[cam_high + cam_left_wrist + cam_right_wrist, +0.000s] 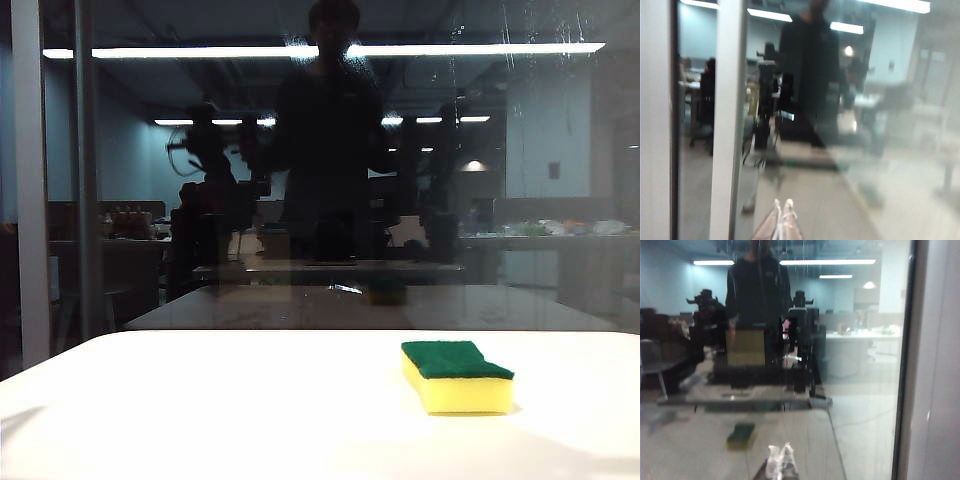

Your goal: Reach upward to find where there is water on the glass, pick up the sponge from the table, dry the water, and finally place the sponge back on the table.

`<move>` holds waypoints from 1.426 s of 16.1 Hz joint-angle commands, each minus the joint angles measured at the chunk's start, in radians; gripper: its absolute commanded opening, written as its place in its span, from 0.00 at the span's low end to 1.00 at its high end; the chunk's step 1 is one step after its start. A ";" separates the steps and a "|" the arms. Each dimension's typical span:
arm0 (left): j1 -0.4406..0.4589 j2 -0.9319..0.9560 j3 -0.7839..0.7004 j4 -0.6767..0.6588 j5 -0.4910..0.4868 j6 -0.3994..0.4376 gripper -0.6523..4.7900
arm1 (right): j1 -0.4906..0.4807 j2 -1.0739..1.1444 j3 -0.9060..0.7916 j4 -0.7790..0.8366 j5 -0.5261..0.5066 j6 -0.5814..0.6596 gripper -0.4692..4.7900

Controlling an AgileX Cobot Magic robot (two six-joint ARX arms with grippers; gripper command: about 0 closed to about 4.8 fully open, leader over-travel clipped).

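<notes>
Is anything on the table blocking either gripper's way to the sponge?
Nothing visible: the sponge lies alone on the table. Left gripper and right gripper both face the glass, shut.

Ahead of both sets of jaws I see the glass (330, 200) as the one hard barrier, spanning the whole far edge of the bench (200, 400). My left gripper (782, 206), tips pressed together, faces the pane with a grey frame bar (727, 120) standing off to one side of it. My right gripper (780, 451), jaws closed, also points at the pane; another frame bar (935, 360) blocks its outer side. On the bench only the sponge (457, 376) interrupts the surface; all round it lies open.
</notes>
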State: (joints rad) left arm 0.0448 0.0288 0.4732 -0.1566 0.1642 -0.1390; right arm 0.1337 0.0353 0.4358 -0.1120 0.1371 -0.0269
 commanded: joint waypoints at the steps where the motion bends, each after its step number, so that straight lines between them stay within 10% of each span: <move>1: 0.000 0.137 0.190 -0.012 -0.003 -0.028 0.11 | 0.000 0.097 0.180 -0.074 0.003 0.002 0.09; 18: 0.000 1.115 1.314 -0.074 0.196 -0.038 0.11 | -0.001 1.256 1.721 -0.504 -0.001 0.031 0.09; 23: 0.000 1.274 1.445 -0.097 0.197 -0.037 0.11 | -0.010 1.457 1.911 -0.569 -0.050 0.121 0.09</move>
State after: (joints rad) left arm 0.0448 1.2987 1.9110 -0.2527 0.3561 -0.1753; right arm 0.1314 1.4879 2.3394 -0.6895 0.1009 0.0719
